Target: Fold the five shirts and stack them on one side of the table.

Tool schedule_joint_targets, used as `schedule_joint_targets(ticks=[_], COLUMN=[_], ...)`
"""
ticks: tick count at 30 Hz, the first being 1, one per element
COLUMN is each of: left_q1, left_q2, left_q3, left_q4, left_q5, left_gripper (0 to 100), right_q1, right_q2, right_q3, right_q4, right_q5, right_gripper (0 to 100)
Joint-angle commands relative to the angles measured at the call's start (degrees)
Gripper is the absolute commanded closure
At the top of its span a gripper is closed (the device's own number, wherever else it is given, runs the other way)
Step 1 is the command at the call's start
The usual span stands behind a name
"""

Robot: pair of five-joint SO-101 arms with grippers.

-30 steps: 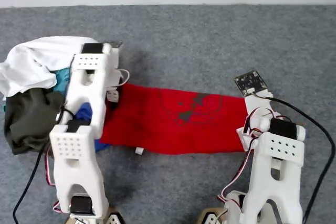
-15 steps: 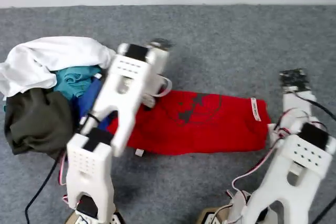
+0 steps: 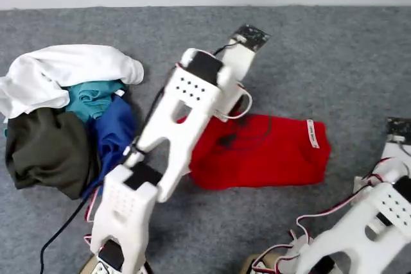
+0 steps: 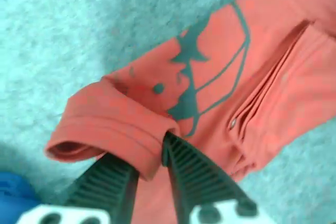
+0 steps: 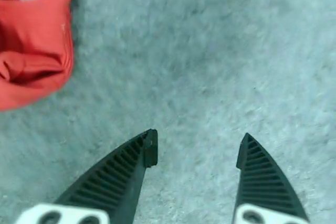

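One red shirt, long axis left-to-right across the table

Red shirt with dark print lies folded in the middle of the surface, one hem end pinched in the left gripper. White shirt, teal shirt, blue shirt and olive shirt are crumpled in one touching pile at the left side.
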Motion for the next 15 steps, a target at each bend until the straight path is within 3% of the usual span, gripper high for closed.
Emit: schedule_joint_targets(ticks=[1, 5, 15], left_q1=[3.5, 6.5, 12.7], left_q2=[5.1, 10.0, 11.3], left_q3=[-7.7, -13.7, -14.5], left_q4=[0.6, 0.8, 0.5], left_q5=[4.0, 4.9, 6.7], left_gripper=[99, 99, 99], right_q1=[0.7, 0.7, 0.7], right_q2=[-1.3, -1.3, -1.3], right_q3=[0.9, 2.2, 2.5], right_q4=[-0.6, -0.6, -1.1], right_q5=[0.4, 0.4, 0.4], right_gripper=[74.5, 74.5, 74.5])
